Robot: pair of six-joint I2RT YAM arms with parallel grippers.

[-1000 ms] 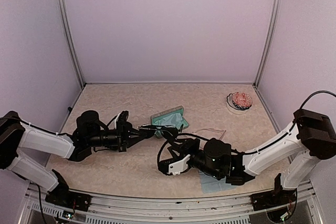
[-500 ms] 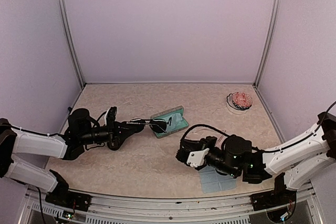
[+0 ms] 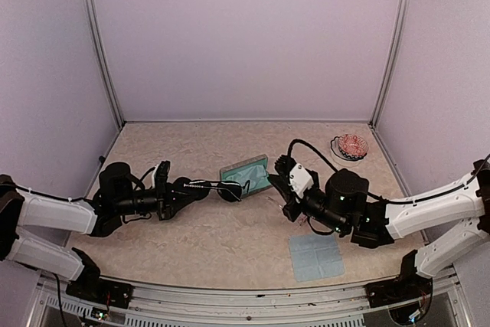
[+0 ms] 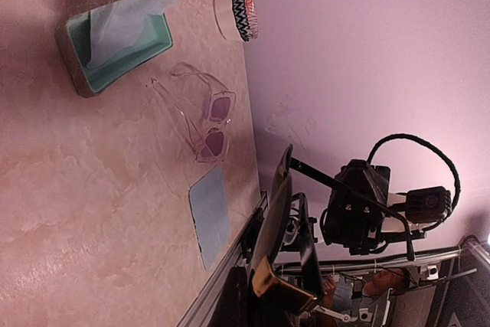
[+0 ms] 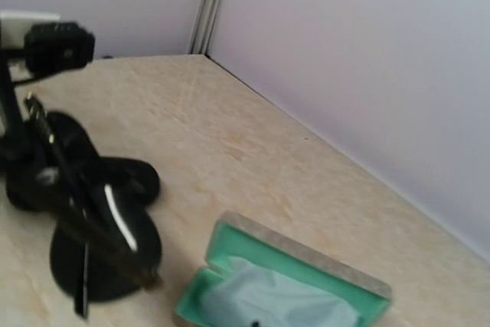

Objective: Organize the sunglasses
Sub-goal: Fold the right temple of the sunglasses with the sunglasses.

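My left gripper (image 3: pixel 186 188) is shut on one arm of the dark wire-framed sunglasses (image 3: pixel 227 188), and holds them well above the table, left of the open grey case with teal lining (image 3: pixel 246 174). In the left wrist view those sunglasses (image 4: pixel 277 204) stand edge-on in front of the camera. The clear pinkish sunglasses (image 4: pixel 207 116) lie unfolded on the table between the case (image 4: pixel 115 40) and a blue cloth (image 4: pixel 210 212). My right gripper (image 3: pixel 278 166) is shut with nothing in it, at the case's right end. Its fingers are out of the right wrist view, which looks down at the case (image 5: pixel 283 281) and the dark sunglasses (image 5: pixel 103 223).
A blue cloth (image 3: pixel 316 256) lies flat near the front edge under the right arm. A white cup with a pink patterned top (image 3: pixel 351 147) stands at the back right by the wall. A pale cloth sits inside the case.
My right arm has swung from the front centre back towards the case's right end, and its jaws have closed. My left gripper has drawn the dark sunglasses slightly left.
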